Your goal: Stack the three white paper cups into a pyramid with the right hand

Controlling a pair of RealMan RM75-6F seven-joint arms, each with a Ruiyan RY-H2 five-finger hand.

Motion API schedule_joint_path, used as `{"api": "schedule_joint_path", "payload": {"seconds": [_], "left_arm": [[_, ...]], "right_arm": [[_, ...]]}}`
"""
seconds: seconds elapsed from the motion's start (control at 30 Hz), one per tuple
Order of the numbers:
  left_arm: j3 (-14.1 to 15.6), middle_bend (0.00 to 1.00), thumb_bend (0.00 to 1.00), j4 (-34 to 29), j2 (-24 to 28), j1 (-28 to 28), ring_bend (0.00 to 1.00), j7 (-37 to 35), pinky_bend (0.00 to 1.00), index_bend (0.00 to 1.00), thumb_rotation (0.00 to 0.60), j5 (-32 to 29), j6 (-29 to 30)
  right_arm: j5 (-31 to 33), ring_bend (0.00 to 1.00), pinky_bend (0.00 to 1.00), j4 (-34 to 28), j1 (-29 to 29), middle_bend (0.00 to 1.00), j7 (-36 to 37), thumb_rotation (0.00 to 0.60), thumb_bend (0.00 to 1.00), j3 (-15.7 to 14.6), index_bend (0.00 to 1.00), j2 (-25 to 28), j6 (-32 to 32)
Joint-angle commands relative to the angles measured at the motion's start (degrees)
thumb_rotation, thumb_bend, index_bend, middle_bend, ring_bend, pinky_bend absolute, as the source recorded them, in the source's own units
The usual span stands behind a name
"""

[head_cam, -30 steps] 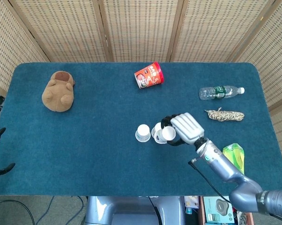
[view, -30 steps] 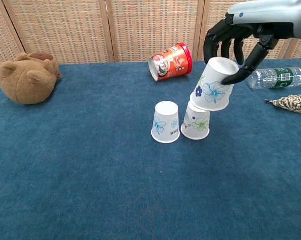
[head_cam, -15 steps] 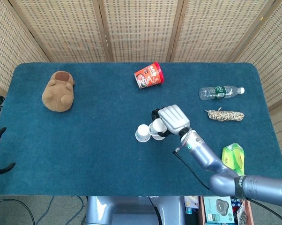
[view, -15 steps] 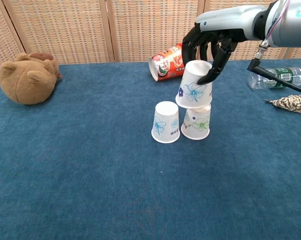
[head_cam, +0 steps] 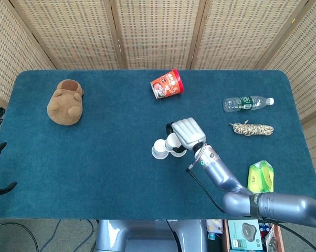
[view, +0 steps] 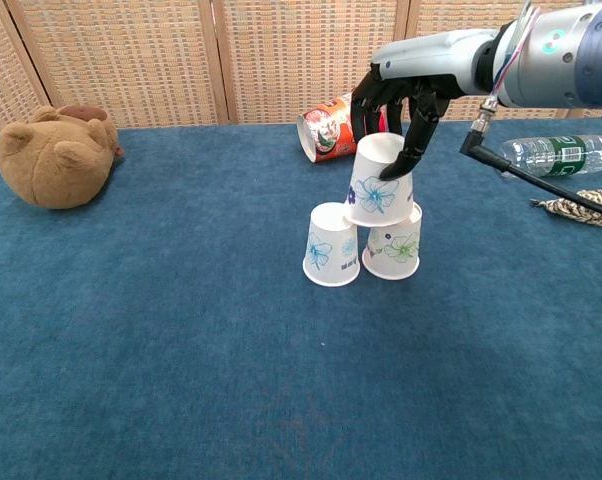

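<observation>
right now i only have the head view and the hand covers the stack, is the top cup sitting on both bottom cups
Observer: In the chest view the top cup is upside down, with its rim across the left base cup and the right base cup. It sits more over the right one.
Operator: is it level
Observer: Not quite. It leans a little off upright.
Operator: am i clear of it
Observer: No. The fingers of the right hand wrap its upper part, one fingertip pressed on the front wall.
</observation>
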Motion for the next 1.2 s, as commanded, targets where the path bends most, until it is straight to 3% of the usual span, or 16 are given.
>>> {"api": "schedule_joint_path", "payload": {"seconds": [0.03, 0.3, 0.43, 0.6, 0.77, 0.97, 1.2], "left_arm": [[0.1, 0.00, 0.06, 0.0, 0.0, 0.0, 0.00, 0.1, 0.00, 0.00, 0.600, 0.0, -0.1], [0.1, 0.00, 0.06, -0.1, 0.0, 0.0, 0.00, 0.2, 0.00, 0.00, 0.600, -0.1, -0.1], [0.1, 0.00, 0.06, -0.1, 0.1, 0.0, 0.00, 0.0, 0.00, 0.00, 0.600, -0.1, 0.0], [0.0, 0.00, 0.06, -0.1, 0.2, 0.1, 0.00, -0.3, 0.00, 0.00, 0.600, -0.2, 0.0], [0.1, 0.00, 0.06, -0.2, 0.3, 0.1, 0.00, -0.4, 0.00, 0.00, 0.600, -0.1, 0.1], [0.1, 0.00, 0.06, -0.2, 0.3, 0.1, 0.00, -0.4, 0.00, 0.00, 0.600, -0.1, 0.1], [0.1, 0.00, 0.06, -0.1, 0.3, 0.1, 0.00, -0.5, 0.00, 0.00, 0.600, 0.0, 0.2]], "right_arm": [[0.1, 0.48, 0.56, -0.1, 0.2, 0.56, 0.0, 0.600, 0.43, -0.1, 0.48, 0.0, 0.2], [0.2, 0.48, 0.56, 0.2, 0.7, 0.55, 0.0, 0.600, 0.43, -0.2, 0.48, -0.7, 0.8], [0.7, 0.44, 0.54, 0.3, 1.0, 0.48, -0.1, 0.600, 0.38, -0.5, 0.47, -0.7, 0.4], [0.6, 0.33, 0.37, 0.2, 1.4, 0.38, -0.5, 0.600, 0.32, -1.0, 0.42, 0.0, -0.2], [-0.2, 0.29, 0.33, -0.8, 1.3, 0.31, -0.3, 0.600, 0.29, -1.3, 0.38, 0.7, 0.0], [-1.9, 0.23, 0.26, -2.1, 0.8, 0.19, 0.5, 0.600, 0.20, -1.2, 0.23, 1.8, 0.5], [-6.8, 0.12, 0.11, -7.3, -1.9, 0.09, 2.0, 0.600, 0.17, -0.5, 0.15, 6.3, 5.0]]}}
